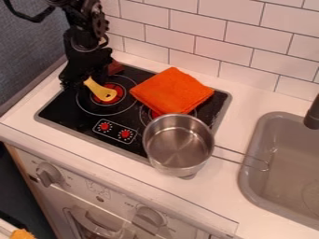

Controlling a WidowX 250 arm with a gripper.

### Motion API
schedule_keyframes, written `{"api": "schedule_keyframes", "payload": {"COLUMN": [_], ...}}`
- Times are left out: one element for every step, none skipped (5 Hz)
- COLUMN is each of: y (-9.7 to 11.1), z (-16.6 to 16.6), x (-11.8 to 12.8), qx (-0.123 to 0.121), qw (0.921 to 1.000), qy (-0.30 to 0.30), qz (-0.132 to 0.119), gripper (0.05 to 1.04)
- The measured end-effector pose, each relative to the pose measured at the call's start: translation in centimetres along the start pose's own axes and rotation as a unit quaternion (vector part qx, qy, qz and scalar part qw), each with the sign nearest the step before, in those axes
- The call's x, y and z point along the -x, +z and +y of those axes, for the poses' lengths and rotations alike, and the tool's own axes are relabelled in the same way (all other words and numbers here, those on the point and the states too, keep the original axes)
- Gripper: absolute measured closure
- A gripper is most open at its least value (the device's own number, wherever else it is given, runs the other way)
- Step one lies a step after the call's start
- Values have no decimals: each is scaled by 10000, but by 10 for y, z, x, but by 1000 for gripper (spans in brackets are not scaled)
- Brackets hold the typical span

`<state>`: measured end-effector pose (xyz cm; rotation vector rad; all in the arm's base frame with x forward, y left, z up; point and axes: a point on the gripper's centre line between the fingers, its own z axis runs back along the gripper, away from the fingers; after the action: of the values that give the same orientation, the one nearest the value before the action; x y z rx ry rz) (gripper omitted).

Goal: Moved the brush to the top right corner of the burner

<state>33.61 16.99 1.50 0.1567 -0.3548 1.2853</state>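
Black two-finger gripper (76,80) over the left end of the black stovetop (68,114), pointing down. I cannot tell from my view whether the jaws are apart, together or clamped on the brush.

Brush: yellow handle (103,92), with a hole near its rounded end, lying across the red centre of the left burner. Its other end runs up against the gripper and is hidden there. Just behind, a dark red piece (115,67) at the stovetop's rear edge; I cannot tell whether it belongs to the brush.

Containers:
- Silver metal pot (179,163), upright, at the stovetop's front right, overlapping the white table (218,200). Open at the top; inside I see the round bottom and light reflections. Its wire handle (240,156) points right and reaches over the rim of the sink.
- Grey sink (249,189), set into the table at right. Inside, the handle's looped end overhangs the left side; a faint round outline shows at lower right. Black faucet (313,115) above it, at the view's edge.

Folded orange cloth (171,91) lies behind the pot, partly covering the right burner. Two red knobs (115,130) sit at the stovetop's front.
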Motion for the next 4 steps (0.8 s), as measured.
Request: {"api": "schedule_keyframes", "payload": {"y": [0, 0, 0, 5], "z": [1, 0, 1, 2], "x": [0, 2, 7, 10], "qx": [-70, -87, -87, -138], "qw": [10000, 9999, 9999, 9999], "qy": [-18, -54, -32, -1], "qz": [-36, -99, -52, 24], "gripper": [727, 759, 759, 759]}}
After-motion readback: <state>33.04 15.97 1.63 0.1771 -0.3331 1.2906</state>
